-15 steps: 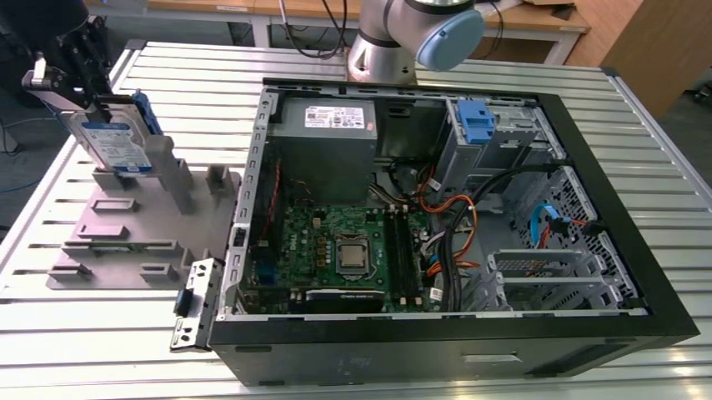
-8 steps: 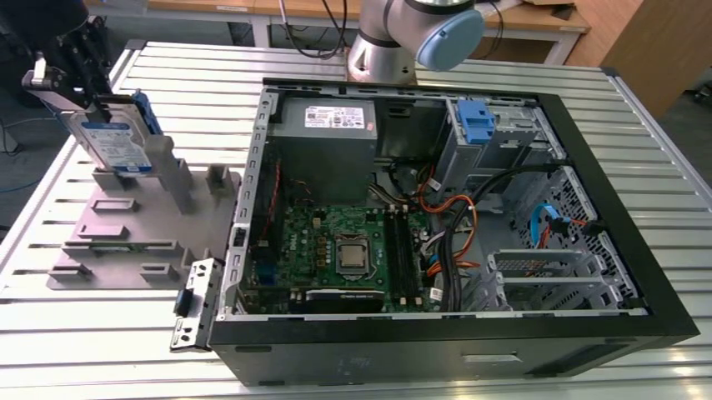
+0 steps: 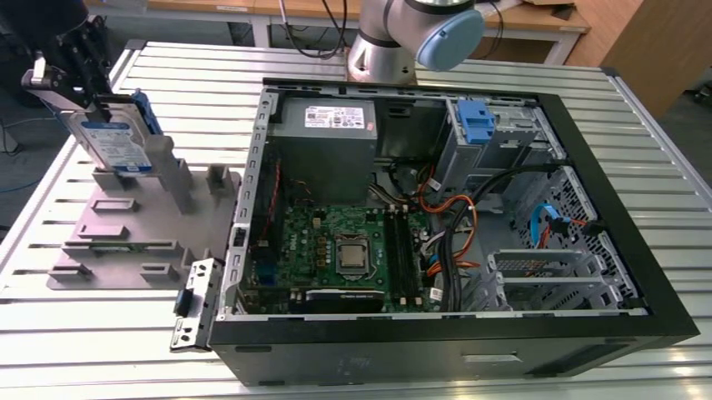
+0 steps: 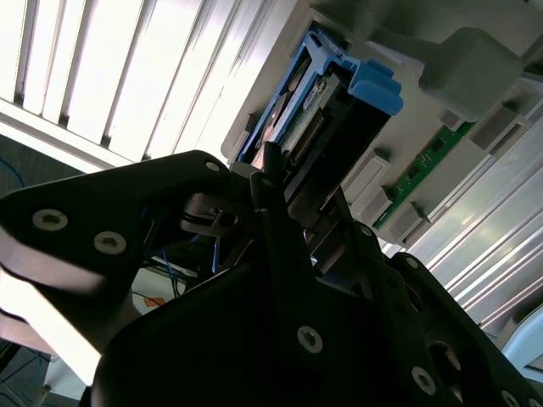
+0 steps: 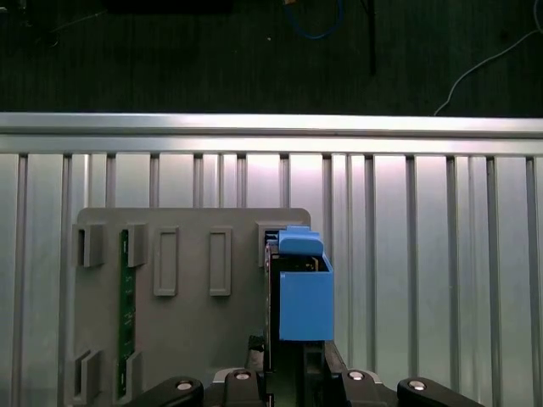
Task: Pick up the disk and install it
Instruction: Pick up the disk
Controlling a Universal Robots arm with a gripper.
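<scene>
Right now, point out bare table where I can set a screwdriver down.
Table slats are bare at the exterior view's lower left, below the grey fixture, and at its right, past the computer case. Crowded: the fixture holding the upright disk, and the case's interior.

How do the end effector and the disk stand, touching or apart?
Cannot tell. In the exterior view the end effector sits at the top of the disk, but neither contact nor gap shows plainly.

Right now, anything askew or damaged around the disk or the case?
Nothing stands out. The disk stands upright in the grey holder with the gripper at its top edge. The open case lies flat on the table, its cables inside.
</scene>
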